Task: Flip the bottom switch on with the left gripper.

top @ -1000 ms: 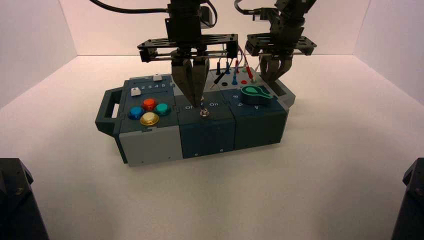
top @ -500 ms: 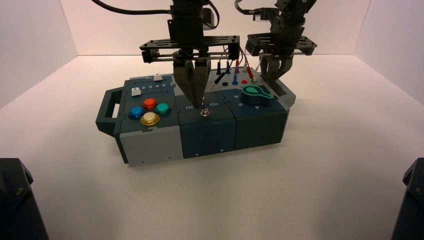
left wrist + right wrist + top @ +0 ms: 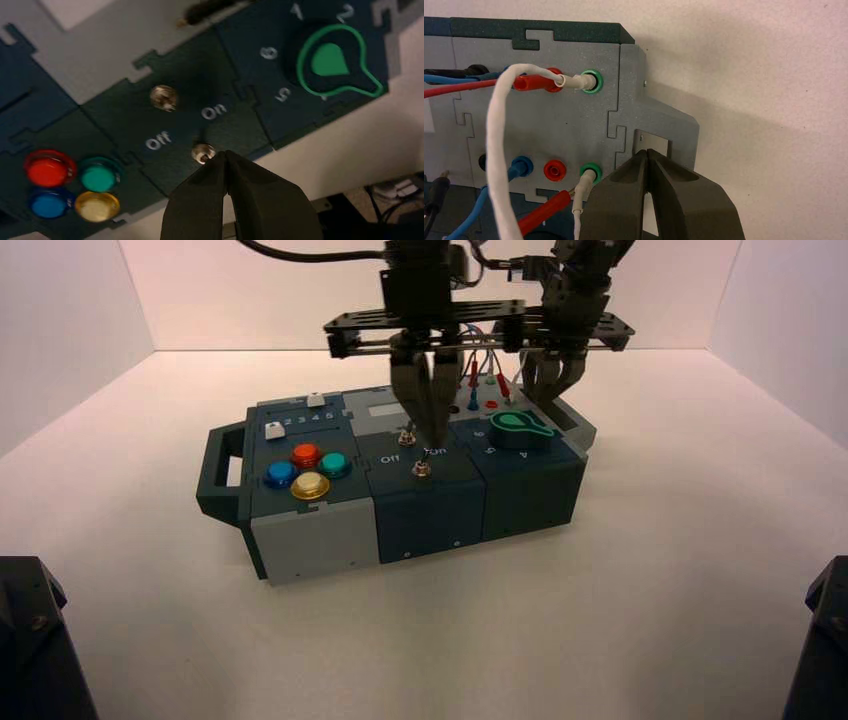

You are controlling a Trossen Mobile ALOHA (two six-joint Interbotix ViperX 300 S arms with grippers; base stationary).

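Note:
The bottom switch [image 3: 422, 469], a tiny silver toggle with a round collar, sits on the box's dark middle panel near its front edge, between the words Off and On. In the left wrist view the bottom switch [image 3: 203, 153] lies right beside my fingertips; I cannot tell which way its lever leans. My left gripper [image 3: 432, 436] is shut and empty, its tips [image 3: 225, 154] touching or almost touching the switch on its On side. The top switch [image 3: 164, 97] stands behind it. My right gripper [image 3: 548, 395] is shut and hangs idle over the box's back right corner [image 3: 647, 152].
A green knob [image 3: 515, 426] lies right of the switches. Red, teal, blue and yellow buttons [image 3: 305, 470] lie to their left. Plugged wires [image 3: 499, 150] stand at the box's back. The box has a handle [image 3: 222, 472] on its left end.
My left gripper has swept right, from the Off side of the bottom switch to its On side. The box has shifted a little to the right with it. The right gripper has not moved.

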